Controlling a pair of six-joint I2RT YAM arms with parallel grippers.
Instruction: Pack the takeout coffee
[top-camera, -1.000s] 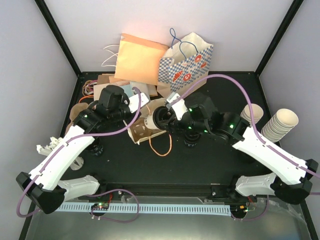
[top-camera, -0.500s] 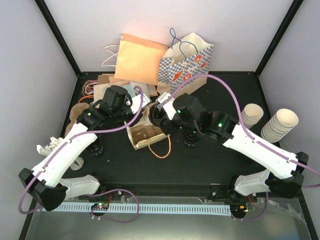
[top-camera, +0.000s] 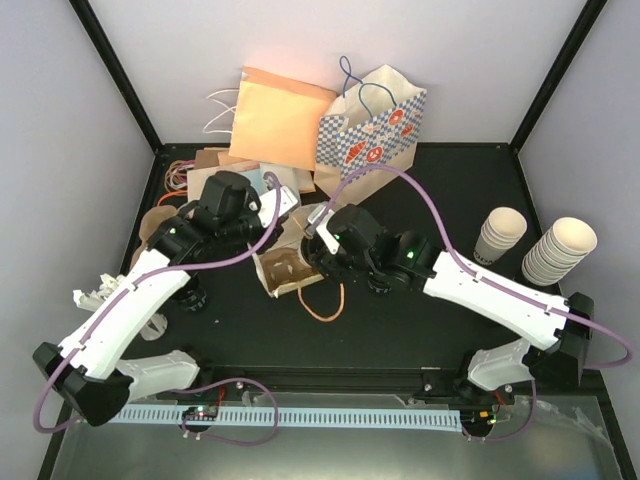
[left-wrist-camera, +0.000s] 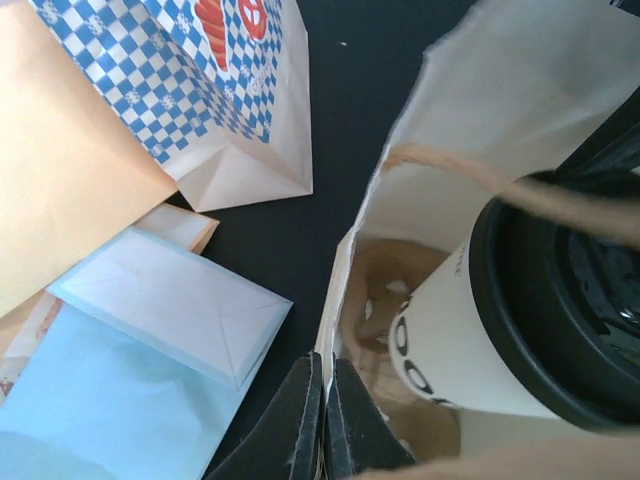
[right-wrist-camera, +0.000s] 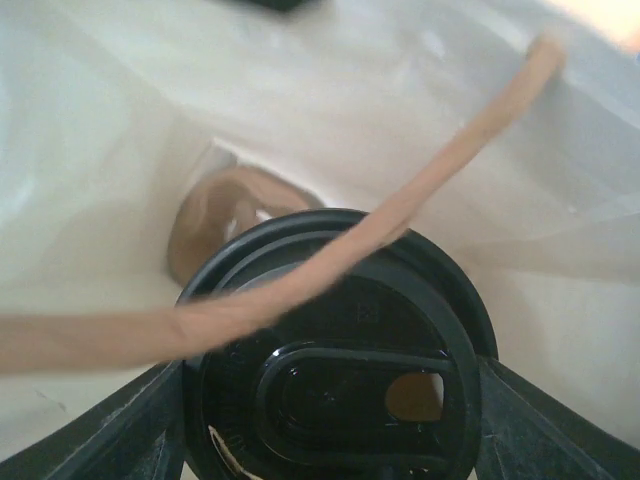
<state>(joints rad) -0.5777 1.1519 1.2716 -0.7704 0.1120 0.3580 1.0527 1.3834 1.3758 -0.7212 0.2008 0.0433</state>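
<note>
Your right gripper (right-wrist-camera: 335, 425) clamps the takeout coffee (left-wrist-camera: 455, 330), partly inside the paper bag (left-wrist-camera: 520, 100). Your left gripper (left-wrist-camera: 322, 415) pinches its rim.

Your takeout coffee (left-wrist-camera: 470, 340) is in the mouth of the open bag (top-camera: 290, 275), mid-table, lid end toward your right hand (right-wrist-camera: 335, 425). That hand's fingers flank the lid on both sides, and the bag's handle (right-wrist-camera: 300, 288) crosses over the lid. Your left hand (left-wrist-camera: 323, 415) pinches the bag's rim from the left. Behind the open bag, envelopes (left-wrist-camera: 170, 300) lie flat on the table (top-camera: 400, 330). Further back, a standing bag (top-camera: 375, 125) with a flat bag (top-camera: 280, 115) leaning to its left. The stacked cups (top-camera: 558, 248) sit far right, well apart.
</note>
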